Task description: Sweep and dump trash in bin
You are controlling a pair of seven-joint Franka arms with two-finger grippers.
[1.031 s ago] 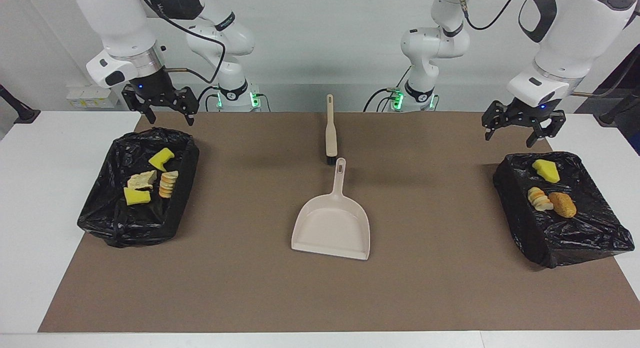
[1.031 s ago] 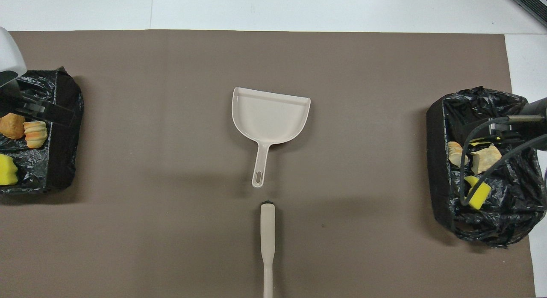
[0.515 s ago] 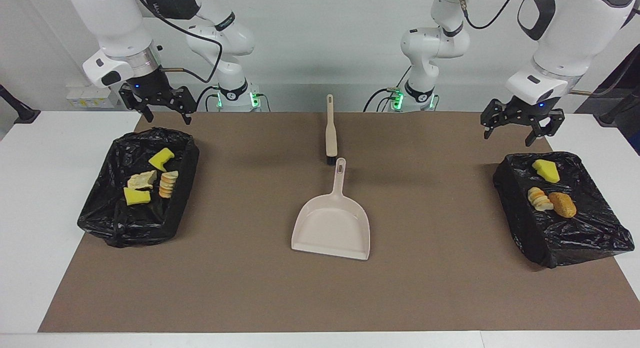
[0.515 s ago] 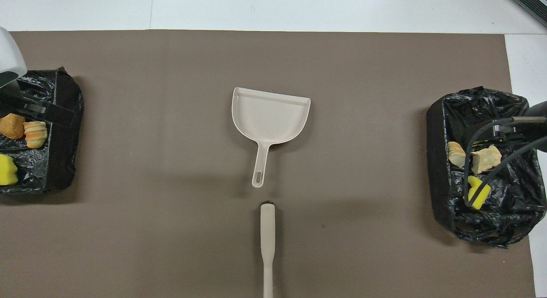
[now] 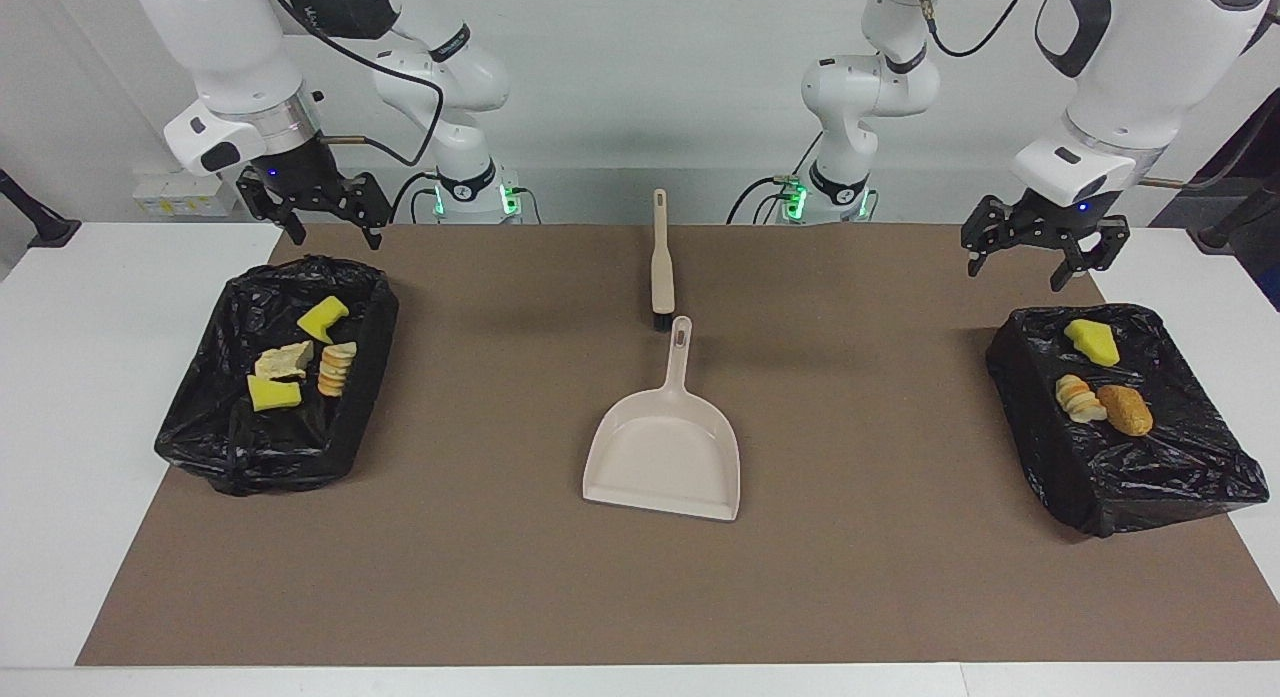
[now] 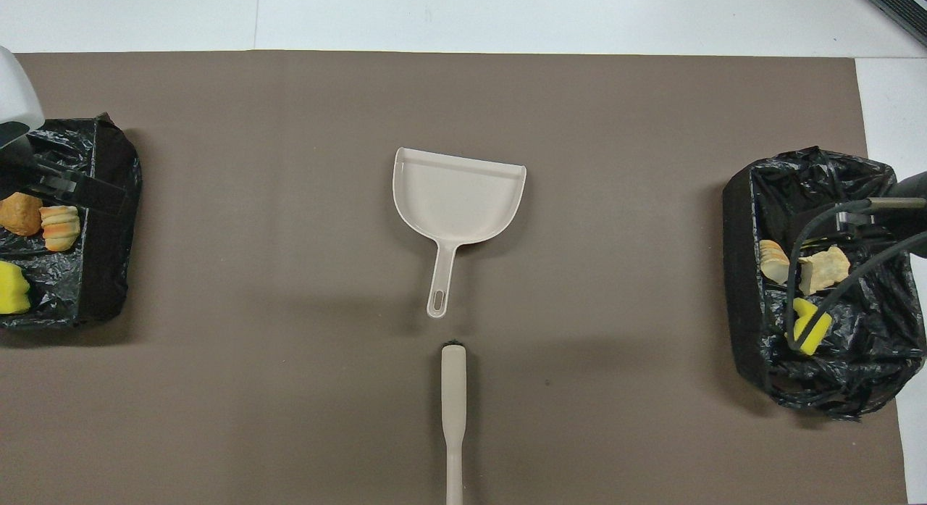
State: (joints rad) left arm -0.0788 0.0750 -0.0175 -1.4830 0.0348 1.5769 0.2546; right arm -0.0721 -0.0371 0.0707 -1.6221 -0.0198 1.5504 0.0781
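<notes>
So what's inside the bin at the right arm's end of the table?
The bin holds two yellow sponges, a tan lump and sliced bread. Anything under them or in the liner's folds is hidden.

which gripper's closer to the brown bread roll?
Left. The left gripper, open, hangs over the bin that holds the brown bread roll. The right gripper, open, hangs by the other bin at the right arm's end.
</notes>
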